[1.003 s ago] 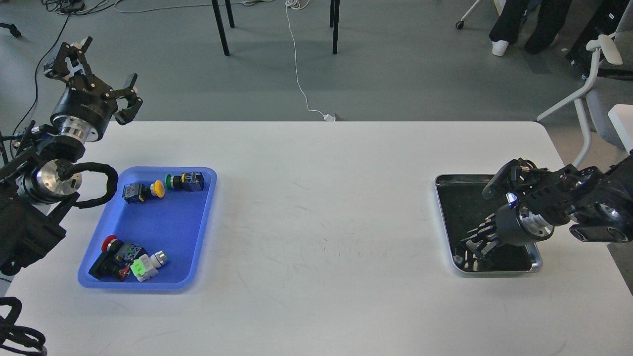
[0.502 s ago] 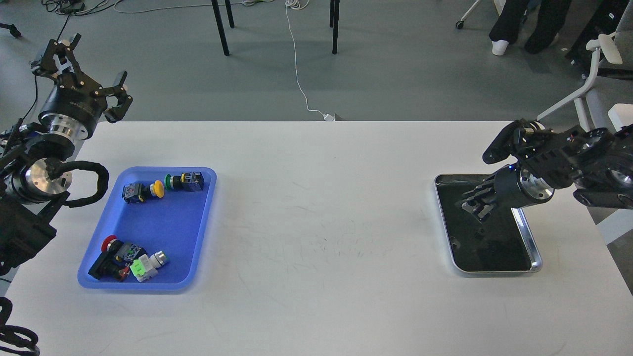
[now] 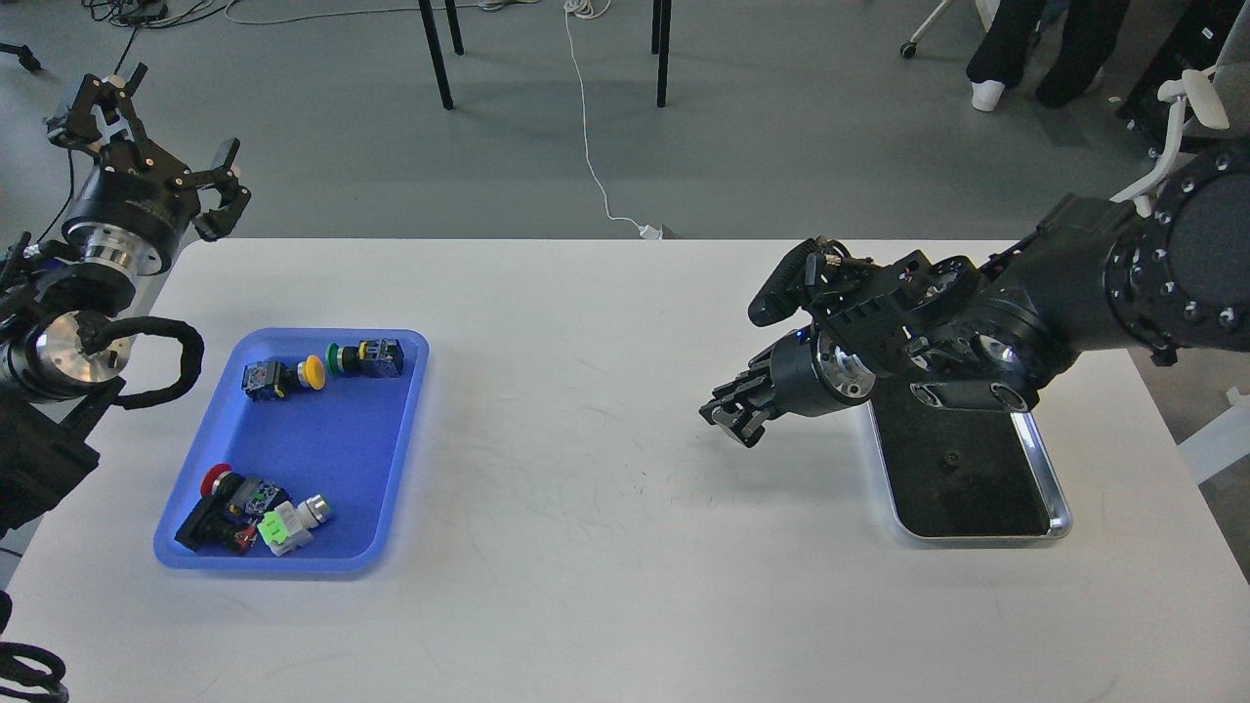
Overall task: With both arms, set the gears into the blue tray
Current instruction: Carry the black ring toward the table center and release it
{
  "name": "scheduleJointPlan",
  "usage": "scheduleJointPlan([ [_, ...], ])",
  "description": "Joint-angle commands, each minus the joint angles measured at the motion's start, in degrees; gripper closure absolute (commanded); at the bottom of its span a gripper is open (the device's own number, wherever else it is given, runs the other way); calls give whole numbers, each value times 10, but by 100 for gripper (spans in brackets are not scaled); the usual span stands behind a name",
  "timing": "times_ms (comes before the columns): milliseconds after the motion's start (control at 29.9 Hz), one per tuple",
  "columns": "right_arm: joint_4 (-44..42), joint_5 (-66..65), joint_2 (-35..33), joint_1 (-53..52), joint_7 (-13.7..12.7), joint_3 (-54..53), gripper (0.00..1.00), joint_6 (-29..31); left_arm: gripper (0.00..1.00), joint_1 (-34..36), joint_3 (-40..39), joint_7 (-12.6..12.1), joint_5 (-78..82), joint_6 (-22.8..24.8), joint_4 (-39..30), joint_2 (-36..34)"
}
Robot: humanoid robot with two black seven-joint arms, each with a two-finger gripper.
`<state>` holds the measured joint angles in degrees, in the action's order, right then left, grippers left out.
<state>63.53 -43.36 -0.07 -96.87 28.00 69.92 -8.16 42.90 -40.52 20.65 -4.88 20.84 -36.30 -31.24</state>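
1. The right gripper hangs over bare table left of the steel tray; its fingers sit close together, and whether they pinch anything I cannot tell.
2. One gear lies on the steel tray's dark floor, well right of those jaws.
3. The left gripper is spread wide, empty, beyond the blue tray.

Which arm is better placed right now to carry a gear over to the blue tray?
The right. Its gripper hangs over the table between the steel tray and the blue tray, fingers close together. The left gripper is open, raised beyond the table's far-left corner.
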Motion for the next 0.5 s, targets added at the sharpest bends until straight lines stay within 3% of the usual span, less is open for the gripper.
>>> scheduleJointPlan([
  [0,-8,11,1,10,0,-13,82,0,2,-1,0,0,1,0,0,0],
  [468,-27,13,1,104,0,-42,82,-65,2,-2,2,0,1,-1,0,3],
])
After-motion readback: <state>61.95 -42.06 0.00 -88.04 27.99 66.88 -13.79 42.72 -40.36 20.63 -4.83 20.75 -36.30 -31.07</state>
